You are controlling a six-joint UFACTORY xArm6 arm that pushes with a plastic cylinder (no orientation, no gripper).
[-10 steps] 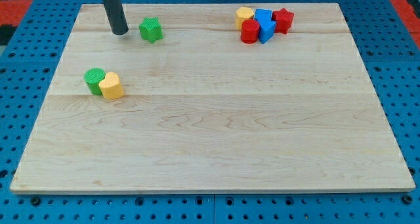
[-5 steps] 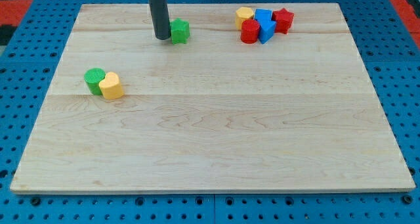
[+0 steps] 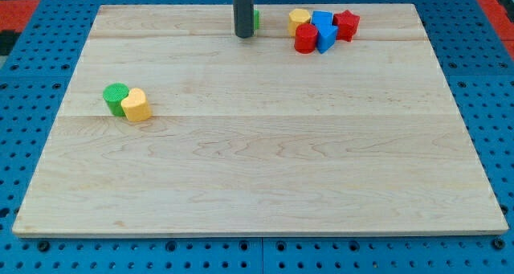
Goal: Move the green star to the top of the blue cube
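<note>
My tip (image 3: 243,34) rests on the board near the view's top, left of the block cluster. The green star (image 3: 255,19) is almost fully hidden behind the rod; only a green sliver shows at the rod's right edge. The blue cube (image 3: 322,21) sits in a cluster at the view's top right, about 80 px to the right of the star.
The cluster also holds a yellow block (image 3: 299,18), a red cylinder (image 3: 305,38), a blue triangular block (image 3: 327,38) and a red star (image 3: 346,24). A green cylinder (image 3: 116,98) and a yellow block (image 3: 136,104) touch at the view's left. The wooden board (image 3: 265,169) lies on a blue pegboard.
My tip has pushed the green star to the right and slightly up, from the view's upper left toward the cluster. The other blocks have not moved.
</note>
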